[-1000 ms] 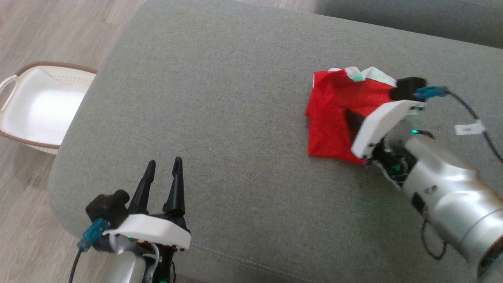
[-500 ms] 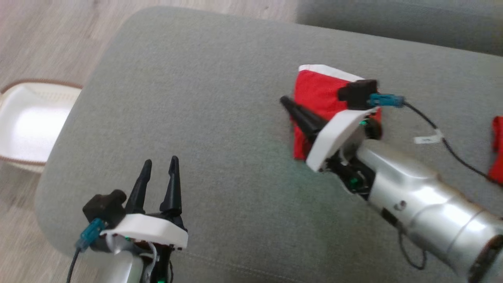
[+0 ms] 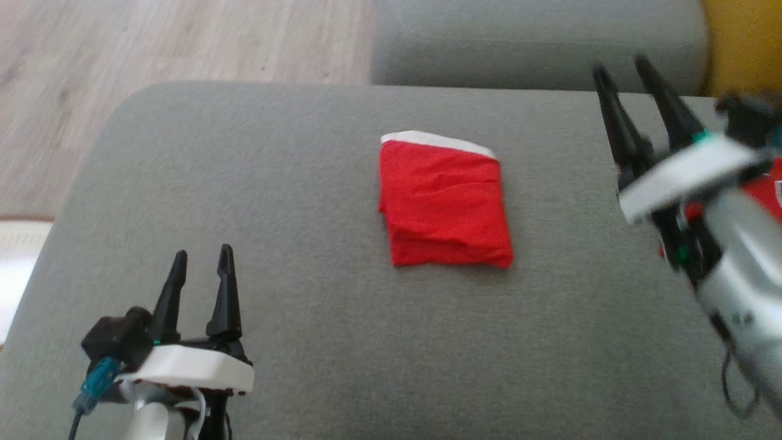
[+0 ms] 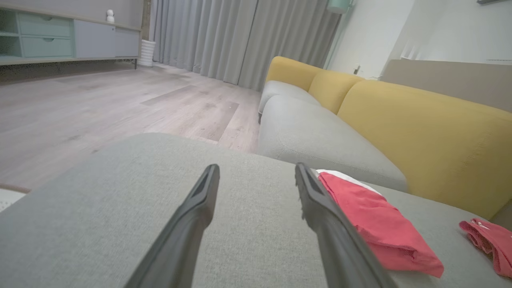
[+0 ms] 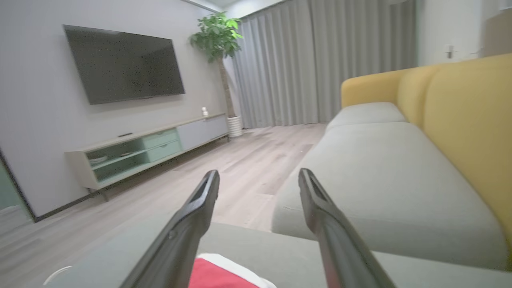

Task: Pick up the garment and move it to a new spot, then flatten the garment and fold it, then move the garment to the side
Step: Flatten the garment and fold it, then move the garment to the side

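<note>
With our left gripper point(image 3: 203, 252) and right gripper point(image 3: 620, 64) spread empty, we should grab the folded red cloth garment point(image 3: 446, 205) between them low.

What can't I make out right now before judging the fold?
Folded garment: inner layers hidden under its top face; right wrist view's bottom edge cuts it.
Second red cloth: cut by left wrist view's right edge; right arm partly covers it in head view.
Right pincer: motion-blurred in head view.
Pale object at head view's left edge: cut off.
</note>
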